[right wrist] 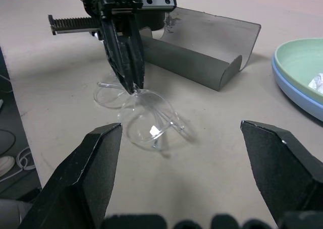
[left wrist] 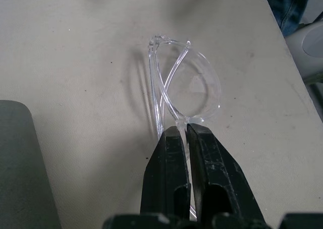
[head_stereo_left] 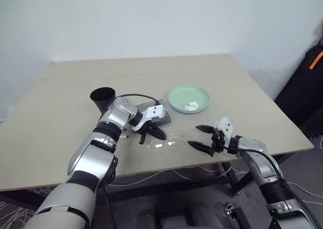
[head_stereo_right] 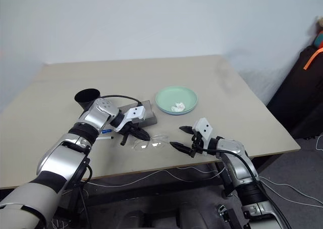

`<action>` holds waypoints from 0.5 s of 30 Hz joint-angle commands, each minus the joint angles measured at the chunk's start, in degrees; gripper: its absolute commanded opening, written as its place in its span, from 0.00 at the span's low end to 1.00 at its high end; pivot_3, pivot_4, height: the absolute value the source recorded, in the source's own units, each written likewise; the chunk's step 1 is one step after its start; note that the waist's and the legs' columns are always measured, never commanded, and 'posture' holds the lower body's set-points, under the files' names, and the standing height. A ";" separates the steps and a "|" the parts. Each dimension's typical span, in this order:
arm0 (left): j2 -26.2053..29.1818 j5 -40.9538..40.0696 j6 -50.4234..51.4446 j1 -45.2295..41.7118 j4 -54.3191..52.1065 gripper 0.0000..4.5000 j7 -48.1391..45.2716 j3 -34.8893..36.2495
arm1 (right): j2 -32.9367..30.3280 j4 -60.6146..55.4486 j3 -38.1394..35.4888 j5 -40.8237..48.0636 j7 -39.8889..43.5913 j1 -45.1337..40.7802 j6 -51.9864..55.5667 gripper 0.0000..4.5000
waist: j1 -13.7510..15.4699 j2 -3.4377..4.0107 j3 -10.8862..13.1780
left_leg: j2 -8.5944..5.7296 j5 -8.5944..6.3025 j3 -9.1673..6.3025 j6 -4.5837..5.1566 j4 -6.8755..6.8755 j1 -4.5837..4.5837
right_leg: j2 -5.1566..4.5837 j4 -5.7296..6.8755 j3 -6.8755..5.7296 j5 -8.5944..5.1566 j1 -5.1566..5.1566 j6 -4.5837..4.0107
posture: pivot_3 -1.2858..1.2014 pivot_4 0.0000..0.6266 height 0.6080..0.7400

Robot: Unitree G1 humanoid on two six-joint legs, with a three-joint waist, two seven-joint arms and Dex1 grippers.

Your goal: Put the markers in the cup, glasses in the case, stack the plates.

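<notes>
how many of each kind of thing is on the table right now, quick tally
black tapered plastic cup: 1
open grey case: 1
clear thin-framed glasses: 1
round shallow plates: 2, mint green plate on light blue plate
white-barrelled marker, partly hidden: 1
white crumpled scrap in the green plate: 1
total: 7

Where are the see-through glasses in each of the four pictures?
Left eye view: glasses lie near the table's front edge, between both arms.
Right eye view: glasses sit in front of the grey case.
Left wrist view: glasses are in the middle, pinched by the left gripper.
Right wrist view: glasses are in the middle, under the left gripper.
Shared landmark: the left gripper's black fingers shut on the frame.
</notes>
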 commanded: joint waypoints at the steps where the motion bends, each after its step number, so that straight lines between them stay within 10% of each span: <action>1: 0.55 -0.05 0.16 -1.74 -0.72 0.01 -0.92 1.08 | 0.05 -0.61 -0.92 0.39 -0.30 -1.66 -1.43 0.91 | -0.01 0.00 0.00 | 0.00 0.00 0.00 0.00 0.00 0.00 | 0.00 0.00 0.00 0.00 0.00 0.00 | 0.52 0.00 1.00; 15: 1.70 -4.94 5.94 -3.26 -6.49 0.01 -3.03 6.52 | -0.31 1.24 -1.01 0.76 0.81 -3.14 -2.25 0.91 | 0.00 -0.01 0.01 | 0.00 0.00 0.00 0.00 0.01 -0.02 | 0.00 0.00 0.00 0.00 -0.01 0.00 | 0.52 0.00 1.00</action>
